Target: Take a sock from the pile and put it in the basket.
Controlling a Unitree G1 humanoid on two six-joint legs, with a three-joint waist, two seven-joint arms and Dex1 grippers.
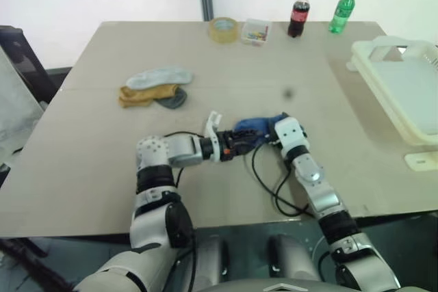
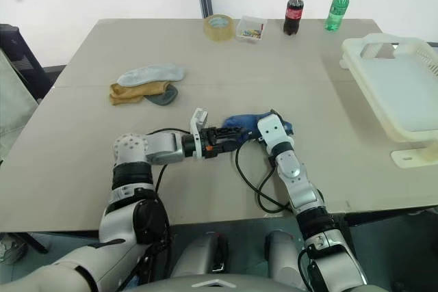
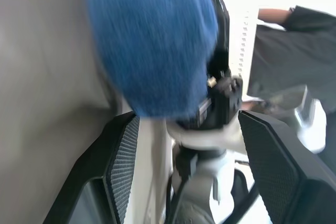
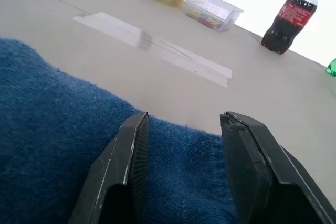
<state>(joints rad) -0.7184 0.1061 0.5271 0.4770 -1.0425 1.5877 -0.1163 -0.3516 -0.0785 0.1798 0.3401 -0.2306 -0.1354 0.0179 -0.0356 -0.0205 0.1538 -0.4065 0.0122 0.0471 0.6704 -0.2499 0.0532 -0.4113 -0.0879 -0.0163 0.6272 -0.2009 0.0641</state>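
The royal-blue sock (image 1: 254,126) is bunched up near the table's front middle, between my two grippers. My right gripper (image 1: 277,124) points away from me and is shut on the sock (image 4: 63,145), whose knit fills the gap between its black fingers (image 4: 131,150). My left gripper (image 1: 241,141) points right at the sock and stands open. Its pads (image 3: 123,156) sit just short of the fabric (image 3: 152,40) and hold nothing. The pile (image 1: 154,88) of pale grey-blue, mustard and dark grey socks lies at the left middle. The cream-white basket (image 1: 410,94) sits at the table's right edge.
Along the far edge stand a tape roll (image 1: 224,29), a small clear box (image 1: 256,31), a cola bottle (image 1: 298,13) and a green bottle (image 1: 342,9). A black cable (image 1: 263,176) loops on the table by my right forearm. Bare tabletop separates the sock from the basket.
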